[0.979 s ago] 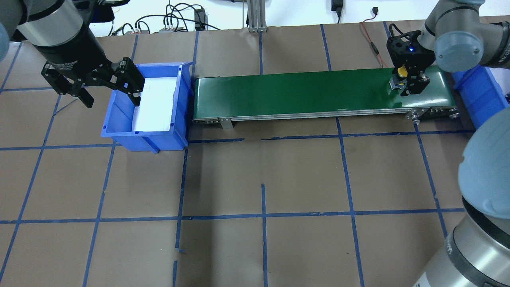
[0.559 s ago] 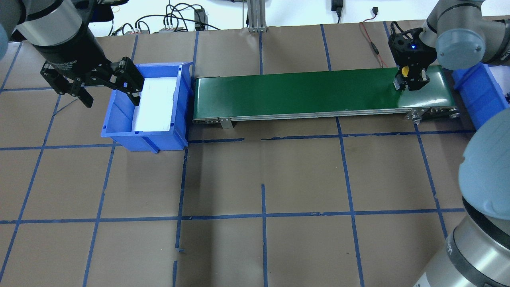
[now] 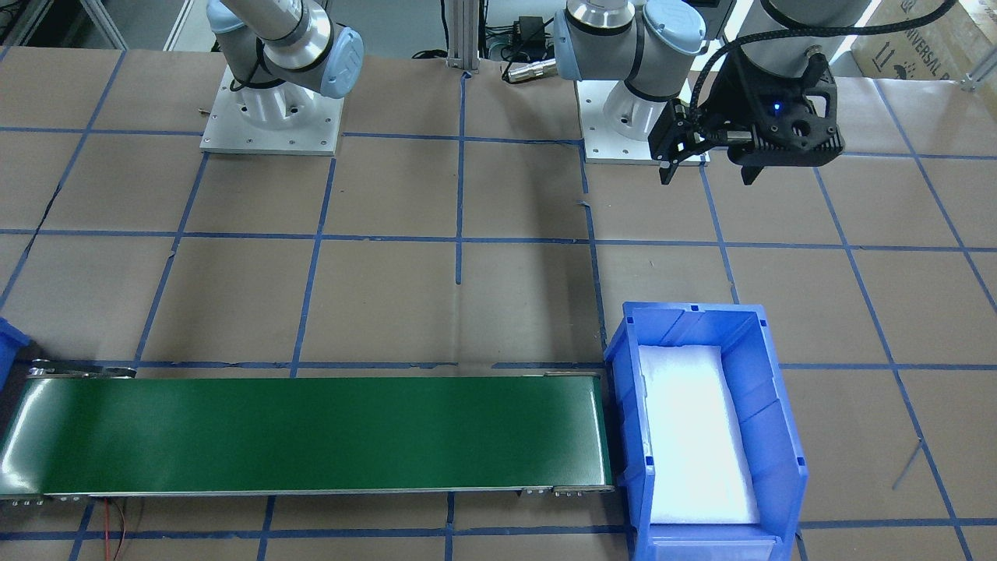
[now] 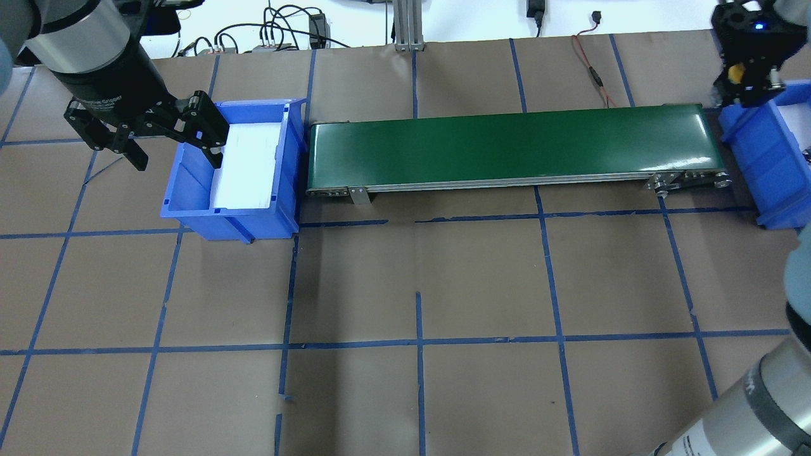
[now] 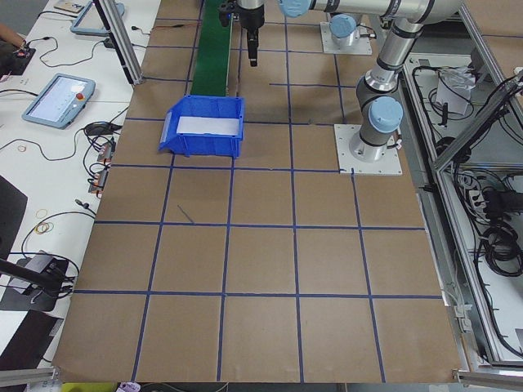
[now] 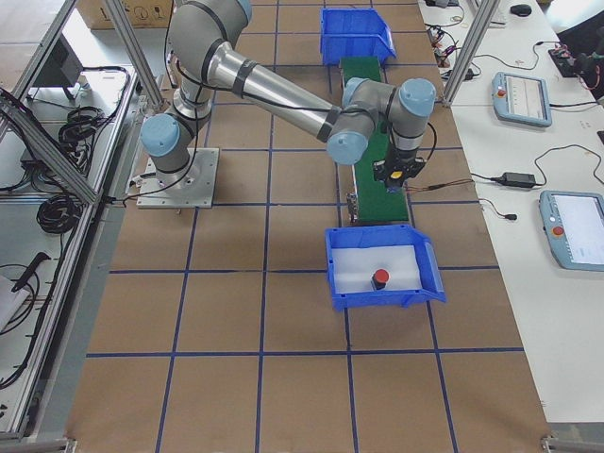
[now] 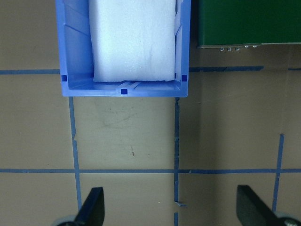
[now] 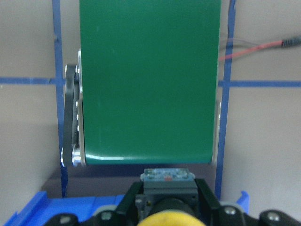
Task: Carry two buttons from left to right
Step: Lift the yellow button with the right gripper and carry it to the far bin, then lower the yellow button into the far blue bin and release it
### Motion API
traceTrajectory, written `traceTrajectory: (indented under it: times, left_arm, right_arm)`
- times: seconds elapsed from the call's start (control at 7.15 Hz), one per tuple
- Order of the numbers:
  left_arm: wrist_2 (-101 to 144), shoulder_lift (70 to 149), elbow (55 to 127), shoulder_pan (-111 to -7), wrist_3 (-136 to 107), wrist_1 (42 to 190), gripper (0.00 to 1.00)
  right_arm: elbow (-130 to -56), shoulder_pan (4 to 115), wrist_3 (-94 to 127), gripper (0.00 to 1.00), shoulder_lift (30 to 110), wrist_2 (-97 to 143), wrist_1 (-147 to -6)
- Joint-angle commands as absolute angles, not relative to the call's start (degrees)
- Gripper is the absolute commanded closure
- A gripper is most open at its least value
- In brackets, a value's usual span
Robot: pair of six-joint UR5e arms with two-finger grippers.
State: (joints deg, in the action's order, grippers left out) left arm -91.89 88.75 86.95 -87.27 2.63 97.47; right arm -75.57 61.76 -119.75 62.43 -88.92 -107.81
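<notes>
My right gripper (image 4: 749,94) is shut on the yellow-capped button (image 4: 735,73) and holds it in the air over the gap between the green conveyor's right end and the right blue bin (image 4: 760,158). In the right wrist view the yellow cap (image 8: 171,219) sits between the fingers, with the bin's rim (image 8: 70,207) just below. The red-capped button (image 6: 379,277) stands on white foam inside the right bin (image 6: 340,283). My left gripper (image 4: 177,161) is open and empty, above the near side of the left blue bin (image 4: 190,215), which holds only white foam.
The green conveyor belt (image 4: 507,145) runs between the two bins and carries nothing. A red cable (image 4: 592,69) lies behind its right end. Brown table paper with blue tape lines (image 4: 418,342) covers the front.
My right gripper lifted the yellow-capped button off the belt's right end and carried it up and right to the edge of the right bin. The left arm stayed still.
</notes>
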Motion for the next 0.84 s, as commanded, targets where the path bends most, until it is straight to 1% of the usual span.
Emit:
traceTrajectory:
  times: [0.0, 0.14, 0.28, 0.42, 0.56, 0.7]
  left_arm:
    - [-91.9, 88.8, 86.9, -87.3, 2.6, 97.5, 0.0]
    - [-91.8, 88.8, 86.9, -87.3, 2.6, 97.5, 0.0]
    - [-91.9, 88.8, 87.0, -87.4, 2.6, 97.5, 0.0]
    - [-91.9, 88.8, 86.9, -87.4, 2.6, 97.5, 0.0]
    - [-91.9, 88.8, 86.9, -87.3, 2.6, 97.5, 0.0]
    - [-91.9, 88.8, 87.0, -87.3, 2.6, 97.5, 0.0]
  right_arm:
    - [-73.0, 51.1, -132.2, 0.91, 60.1, -84.5, -107.8]
    - [-72.9, 47.9, -135.0, 0.91, 57.7, -83.4, -107.9]
    - [-73.9, 47.8, -135.3, 0.91, 55.8, -82.9, -109.0]
    - [-74.1, 47.8, -136.4, 0.85, 52.1, -81.8, -110.6]
    - [-74.5, 47.8, -136.6, 0.85, 51.1, -81.5, -111.0]
    - [-74.9, 47.8, -136.5, 0.88, 51.2, -81.3, -110.9]
